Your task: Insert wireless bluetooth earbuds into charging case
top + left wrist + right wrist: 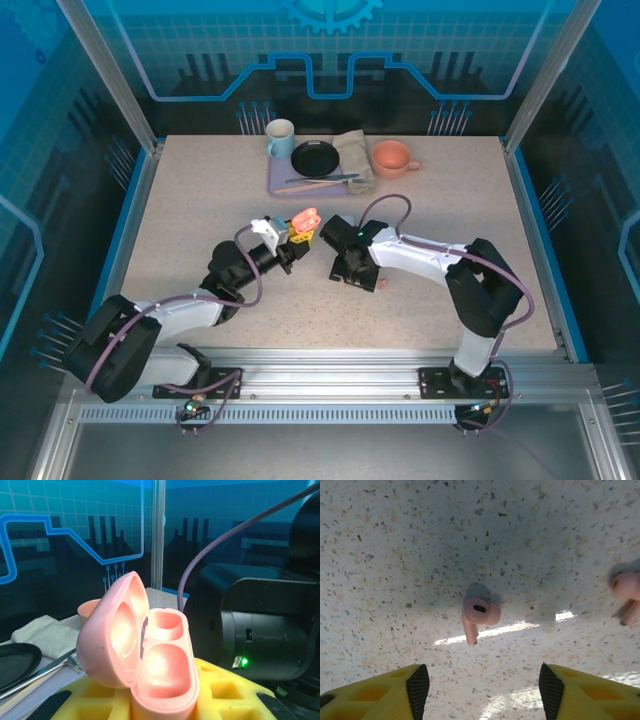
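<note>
Pink charging case [159, 666] gapes open between left fingers [222, 692].

Top cam: bright, even overhead light. Desk [200, 230] is uniformly lit, with only short soft shadows under the arms [420, 255]. Sharp throughout; frame posts [105, 70] lean outward at the edges, wide-lens distortion.

Left wrist cam: dim blue background. Pink case [150, 655] sits right at the lens, lid interior blown out and glowing, edges soft. Green LED [243, 661] blooms a bit.

Right wrist cam: earbud [479, 614] in decent focus, its shadow thrown up and behind it. Broad dark patch over mid-desk, hard glare streak beside the stem. Second earbud [626, 595] at the right edge is blurred. Right end effector [482, 690] out of focus at bottom.
</note>
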Tool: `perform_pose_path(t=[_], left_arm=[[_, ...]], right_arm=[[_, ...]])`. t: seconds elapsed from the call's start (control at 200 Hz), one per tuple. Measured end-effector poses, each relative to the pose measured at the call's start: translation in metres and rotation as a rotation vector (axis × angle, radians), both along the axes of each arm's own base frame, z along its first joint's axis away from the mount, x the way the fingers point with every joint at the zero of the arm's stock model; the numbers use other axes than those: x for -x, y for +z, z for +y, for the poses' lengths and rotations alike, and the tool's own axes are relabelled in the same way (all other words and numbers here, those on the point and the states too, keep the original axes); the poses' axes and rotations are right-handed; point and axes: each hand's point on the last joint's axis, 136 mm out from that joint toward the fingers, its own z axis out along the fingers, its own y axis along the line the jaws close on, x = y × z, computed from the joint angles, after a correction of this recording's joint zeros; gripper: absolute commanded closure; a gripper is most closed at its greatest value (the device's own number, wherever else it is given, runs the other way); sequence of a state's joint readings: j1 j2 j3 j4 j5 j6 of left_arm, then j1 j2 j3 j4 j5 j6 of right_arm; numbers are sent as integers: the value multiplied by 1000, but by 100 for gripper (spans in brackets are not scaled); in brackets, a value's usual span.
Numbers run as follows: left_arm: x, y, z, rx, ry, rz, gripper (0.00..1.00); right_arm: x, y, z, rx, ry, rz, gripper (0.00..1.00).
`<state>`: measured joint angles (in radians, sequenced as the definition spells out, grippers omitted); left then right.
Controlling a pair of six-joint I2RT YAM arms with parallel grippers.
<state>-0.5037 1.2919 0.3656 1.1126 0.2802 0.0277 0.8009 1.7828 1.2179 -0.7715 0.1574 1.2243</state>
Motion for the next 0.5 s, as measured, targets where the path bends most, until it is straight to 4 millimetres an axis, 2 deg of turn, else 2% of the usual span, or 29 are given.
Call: perform_pose_path(t=[0.5], left_arm=[[-2, -3, 6, -1, 22, 10, 100]], right_arm=[[-7, -25, 5, 44, -114, 42, 38]])
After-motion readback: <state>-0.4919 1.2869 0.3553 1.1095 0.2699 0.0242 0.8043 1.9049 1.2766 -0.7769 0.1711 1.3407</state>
